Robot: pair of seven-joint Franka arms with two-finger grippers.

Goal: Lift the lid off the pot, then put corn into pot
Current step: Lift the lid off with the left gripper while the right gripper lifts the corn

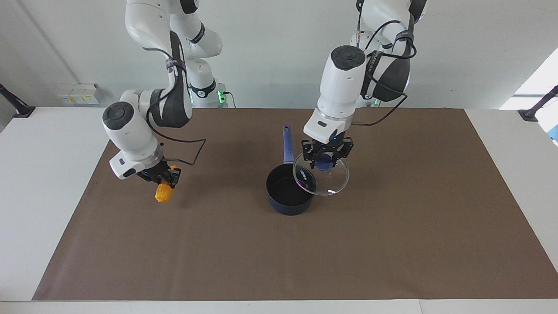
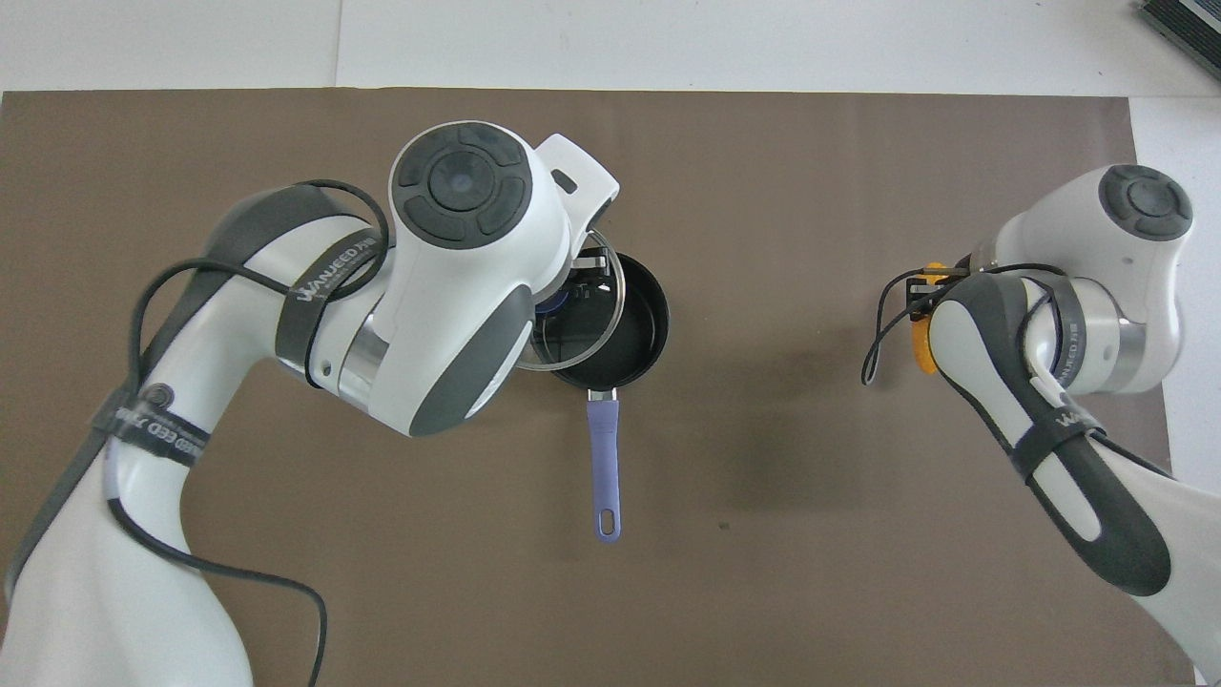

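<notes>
The pot [image 1: 290, 190] [image 2: 636, 329] stands open mid-table, its blue handle [image 1: 287, 144] pointing toward the robots. My left gripper [image 1: 324, 160] is shut on the blue knob of the glass lid [image 1: 324, 179] [image 2: 572, 329]. It holds the lid tilted in the air, over the pot's rim on the side toward the left arm's end. My right gripper [image 1: 163, 178] is shut on the orange-yellow corn [image 1: 164, 192] [image 2: 921, 343]. It holds the corn well above the mat toward the right arm's end of the table.
A brown mat [image 1: 392, 244] covers most of the white table. White boxes [image 1: 78, 93] lie at the table's edge near the right arm's base. Black clamps [image 1: 17, 107] stand at both ends.
</notes>
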